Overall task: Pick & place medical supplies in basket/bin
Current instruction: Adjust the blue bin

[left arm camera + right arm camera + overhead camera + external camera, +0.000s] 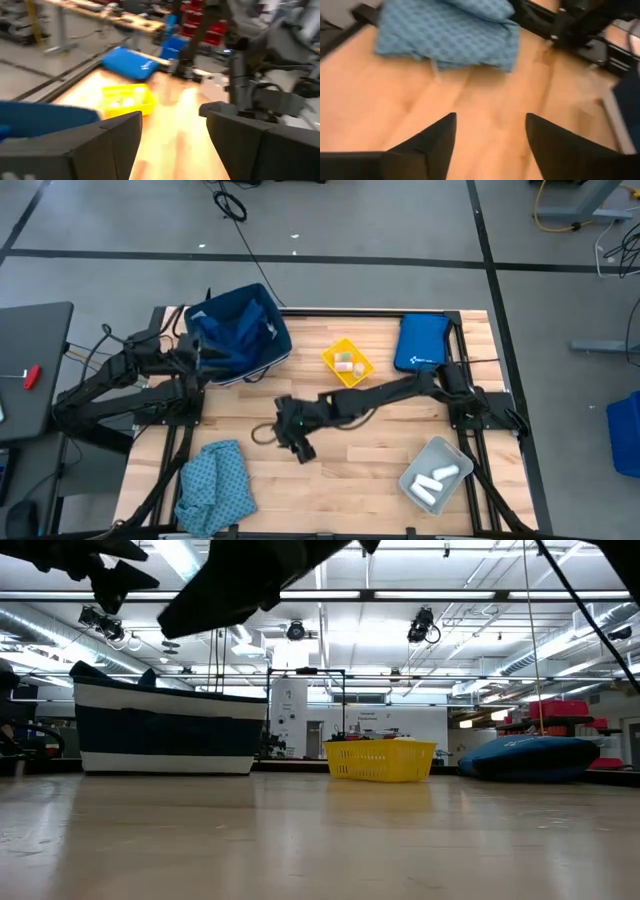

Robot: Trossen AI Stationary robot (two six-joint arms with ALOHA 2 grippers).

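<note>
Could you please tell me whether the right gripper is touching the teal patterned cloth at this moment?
Apart. In the right wrist view, the open right gripper has bare wood between its fingertips and the teal patterned cloth; the high view shows the same gap.

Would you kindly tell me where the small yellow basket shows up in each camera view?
High view: yellow basket at the table's upper centre.
Low view: basket at centre, far across the table.
Left wrist view: basket beyond the fingers.
Right wrist view: not in it.
Shared landmark: blue padded pouch beside it.
</note>
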